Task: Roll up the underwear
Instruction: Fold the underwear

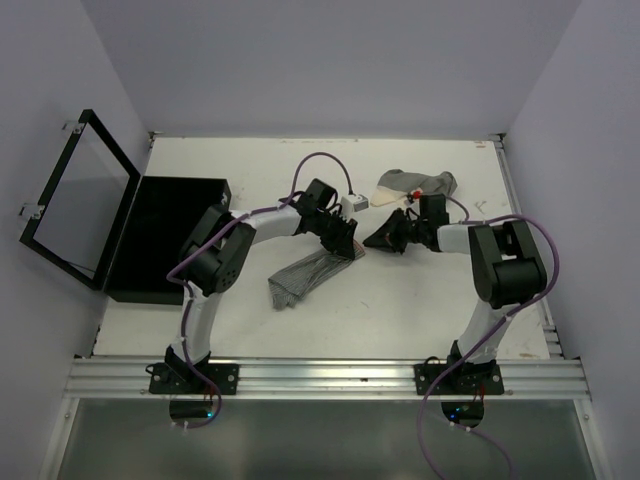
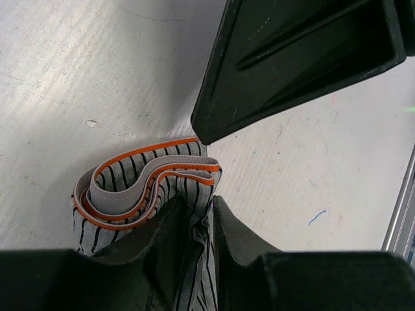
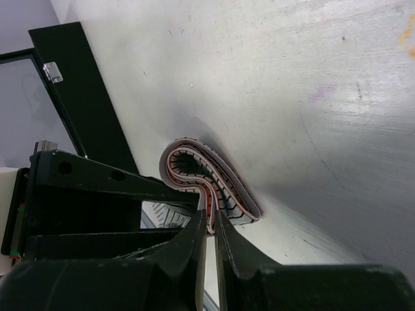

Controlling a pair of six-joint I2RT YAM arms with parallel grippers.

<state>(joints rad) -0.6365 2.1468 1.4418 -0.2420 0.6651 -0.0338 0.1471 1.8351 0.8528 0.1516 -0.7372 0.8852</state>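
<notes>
Top external view shows you the striped underwear (image 1: 300, 278) lying near the middle of the white table (image 1: 400, 310). It is grey with thin dark lines. Both arms lean in over its far end.

Your left end effector (image 1: 343, 240) is right on that end. In the left wrist view you see the cloth bunched up, with its orange band (image 2: 149, 172) folded over in loops. The left end effector (image 2: 201, 214) has its two fingers (image 2: 172, 236) a little way apart. Striped cloth fills the gap between them and touches both, so it has hold of the cloth.

Your right end effector (image 1: 372, 240) comes in from the other side, tip to tip with the left one. In the right wrist view its fingers (image 3: 188, 249) are almost together, with only a thin slit between them. The folded band of the striped underwear (image 3: 207, 178) sits right at the tips. You cannot tell if the right end effector (image 3: 211, 217) is pinching the band or only touching it.

More underwear (image 1: 418, 183), grey and cream, lies at the back of the table, well apart from the striped one.

On the left side stands a black box (image 1: 165, 240) with its lid (image 1: 75, 195) swung up and open.
</notes>
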